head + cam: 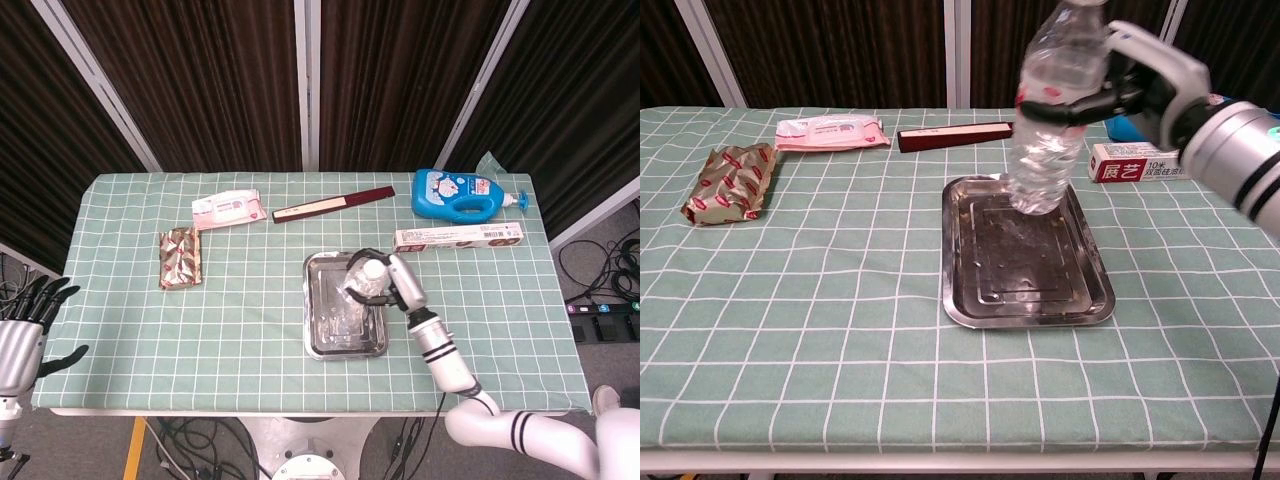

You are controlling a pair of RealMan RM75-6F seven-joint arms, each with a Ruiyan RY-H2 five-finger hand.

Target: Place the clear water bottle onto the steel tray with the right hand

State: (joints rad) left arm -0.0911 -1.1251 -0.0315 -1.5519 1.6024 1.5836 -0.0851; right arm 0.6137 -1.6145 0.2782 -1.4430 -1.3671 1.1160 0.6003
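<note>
Right hand (1140, 85) gripping the clear water bottle (1052, 120) upright over the steel tray (1025, 252), long dark box (955, 135) at tray's 11 o'clock, checked table (820, 330)

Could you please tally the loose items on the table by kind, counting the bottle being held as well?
Bottles: 2, the clear plastic water bottle held by the right hand, and the blue detergent bottle.
Soft packets: 2, the pink-and-white wipes pack and the shiny foil snack bag.
Long boxes: 2, the dark red slim box and the white-and-brown carton.
Trays: 1, the rectangular steel tray.
Total: 7.
</note>
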